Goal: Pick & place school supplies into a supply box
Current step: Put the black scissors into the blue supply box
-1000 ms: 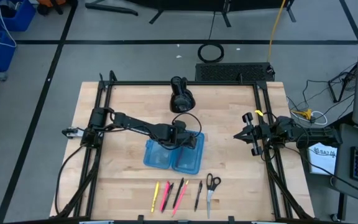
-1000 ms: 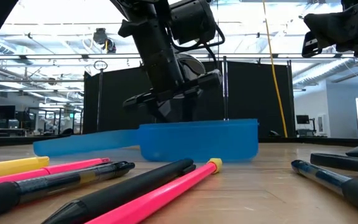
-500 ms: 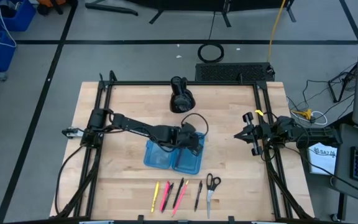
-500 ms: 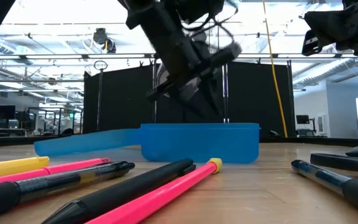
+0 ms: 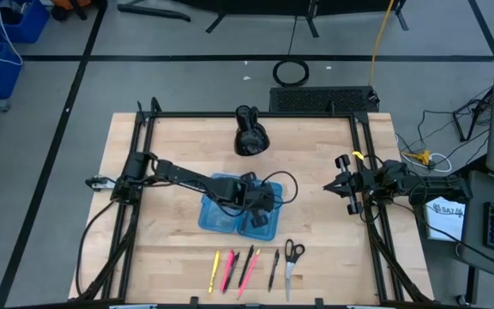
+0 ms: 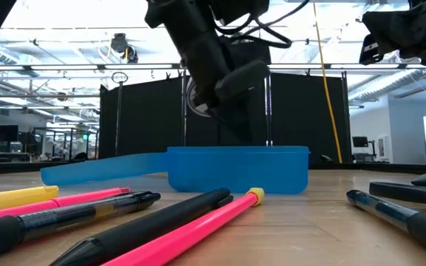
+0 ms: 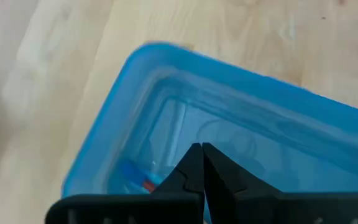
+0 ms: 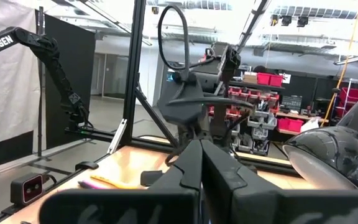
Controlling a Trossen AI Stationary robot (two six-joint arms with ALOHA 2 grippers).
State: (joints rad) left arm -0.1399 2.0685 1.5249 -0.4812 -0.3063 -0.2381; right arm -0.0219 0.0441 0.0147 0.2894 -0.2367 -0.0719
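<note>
The translucent blue supply box (image 5: 237,215) lies open on the table, both halves up; it also shows in the low view (image 6: 235,170). My left gripper (image 5: 261,212) is shut and hovers above the box's right half (image 7: 241,124), touching nothing. A small blue and red item (image 7: 138,179) lies inside that half. The pens and pencils (image 5: 238,269) and the black-handled scissors (image 5: 291,257) lie in a row near the table's near edge. My right gripper (image 5: 343,185) is shut and waits at the table's right edge.
A black dome-shaped object (image 5: 249,137) stands at the table's far middle. Black frame rails (image 5: 135,172) run along the table's left and right sides. Bare wood shows left of the box and between the box and the right arm.
My left gripper has gone from above the box's far edge toward the table's near edge and a little right, and now stands over the box's right half. The box and the supplies have stayed where they were.
</note>
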